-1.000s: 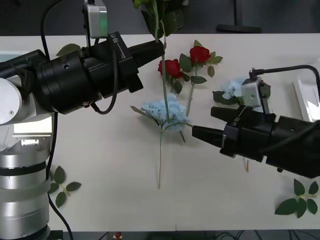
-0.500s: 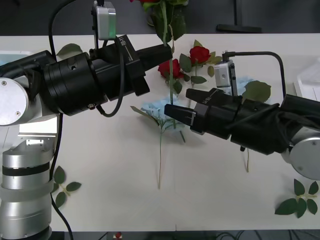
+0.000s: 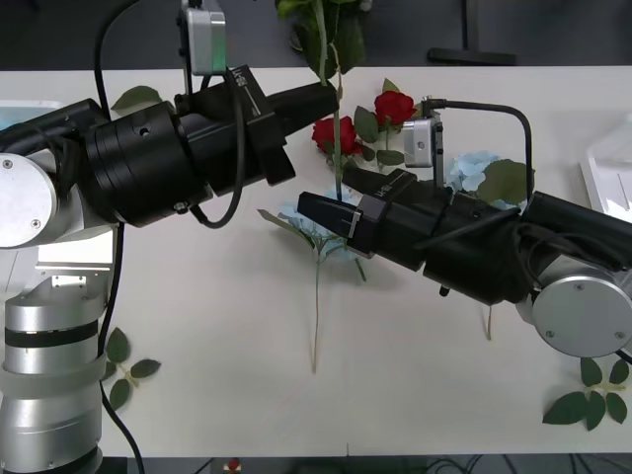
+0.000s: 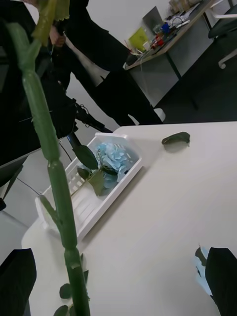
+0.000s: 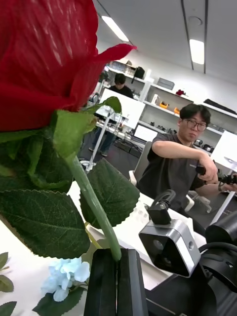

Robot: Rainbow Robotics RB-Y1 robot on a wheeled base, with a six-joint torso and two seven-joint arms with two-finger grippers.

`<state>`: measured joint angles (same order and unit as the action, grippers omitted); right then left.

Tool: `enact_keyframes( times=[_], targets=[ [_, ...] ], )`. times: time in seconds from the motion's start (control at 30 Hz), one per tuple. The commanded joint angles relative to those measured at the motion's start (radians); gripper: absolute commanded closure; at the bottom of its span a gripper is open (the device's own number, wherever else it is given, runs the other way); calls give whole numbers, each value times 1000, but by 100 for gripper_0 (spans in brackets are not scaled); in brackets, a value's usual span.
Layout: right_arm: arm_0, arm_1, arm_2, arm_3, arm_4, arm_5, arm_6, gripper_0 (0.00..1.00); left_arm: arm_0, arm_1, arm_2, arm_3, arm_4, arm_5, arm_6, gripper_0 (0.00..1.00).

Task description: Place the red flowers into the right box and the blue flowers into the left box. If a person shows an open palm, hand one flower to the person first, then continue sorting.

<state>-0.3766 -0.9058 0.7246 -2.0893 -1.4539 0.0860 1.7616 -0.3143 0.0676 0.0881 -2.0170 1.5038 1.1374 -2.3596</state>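
My left gripper (image 3: 322,96) is shut on the stem of a red flower (image 5: 44,59) and holds it upright above the table's far side. That stem (image 4: 49,163) passes between the spread fingers of my open right gripper (image 3: 332,194), closer to one finger; I cannot tell if they touch. Two red flowers (image 3: 337,132) lie on the table behind the arms. One blue flower (image 3: 318,223) lies under the right gripper, another (image 3: 475,168) beside the right arm. The left box (image 4: 106,200) holds a blue flower (image 4: 114,154). The right box (image 3: 604,190) shows by its edge.
Loose green leaf sprigs lie at the front left (image 3: 122,369) and front right (image 3: 592,395), and a single leaf (image 3: 134,97) at the far left. The left wrist camera (image 3: 202,39) stands above the left arm.
My right arm has swung left across the table, bringing its open fingers around the upright stem. The left arm with the rose has shifted slightly right.
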Motion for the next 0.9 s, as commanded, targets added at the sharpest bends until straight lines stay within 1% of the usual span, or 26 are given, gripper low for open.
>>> enact_keyframes(
  times=[0.03,0.13,0.17,0.2,0.23,0.27,0.3,0.9],
  targets=[
    [-12,15,-11,-14,-16,-3,-1,0,-17,-5,-27,-31,7,-10,26,100],
    [-15,18,-11,-14,-25,-3,-1,0,-19,-5,-30,-29,7,-13,26,100],
    [-16,18,-10,-15,-28,-3,-1,6,-19,-5,-33,-31,7,-15,26,100],
    [-16,18,-11,-15,-28,-3,-2,34,-19,-5,-36,-31,7,-16,26,100],
    [-16,18,-11,-14,-28,-3,-1,71,-17,-5,-36,-31,7,-16,26,100],
    [-18,18,-11,-14,-26,-3,-1,97,-17,-5,-37,-31,7,-18,26,100],
    [-18,18,-11,-14,-26,-3,-1,100,-17,-5,-41,-31,7,-19,26,100],
    [-19,1,-11,-11,-25,-3,-1,100,-17,-5,-51,-29,10,-24,26,100]
  ],
)
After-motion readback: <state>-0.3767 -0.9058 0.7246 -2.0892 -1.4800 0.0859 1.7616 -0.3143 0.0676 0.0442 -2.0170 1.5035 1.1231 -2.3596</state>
